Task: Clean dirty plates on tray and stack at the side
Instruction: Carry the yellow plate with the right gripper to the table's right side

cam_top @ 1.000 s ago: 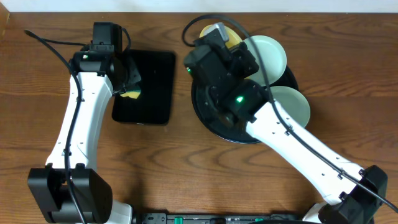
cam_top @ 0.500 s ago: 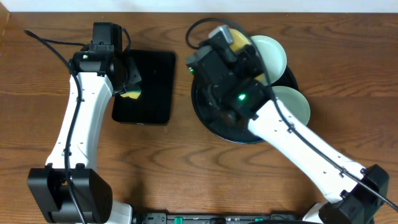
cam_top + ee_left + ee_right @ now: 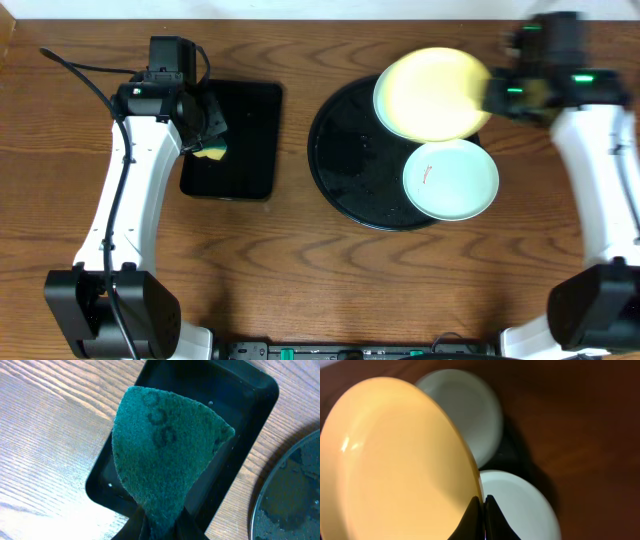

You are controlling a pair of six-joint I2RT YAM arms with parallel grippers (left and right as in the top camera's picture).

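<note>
Yellow plate [image 3: 430,95]: held off the tray [image 3: 340,150], over its far right part and overlapping the rim there. Right end effector [image 3: 482,510] clamped on the plate's right rim, fingers nearly together. The right arm reaches in from the table's [image 3: 300,260] right edge, forearm running away from the base, wrist turned left; it is blurred in the overhead.

Mint plate [image 3: 451,180]: flat on the tray's near right part, red smear on its left side, just beside the yellow plate.

Right wrist view: an upper pale plate [image 3: 465,410] and a lower pale plate [image 3: 520,505] show past the yellow rim. The overhead shows both: the mint plate, and the rim of another peeking out at the yellow plate's left edge.

Left arm: stretched forward, left end effector [image 3: 159,527] clamped on a sponge [image 3: 160,460] over the small tray [image 3: 250,405]. Green face seen from the wrist, yellow edge from overhead.

Room: the tray's left half is bare black; open table lies between the two trays.
</note>
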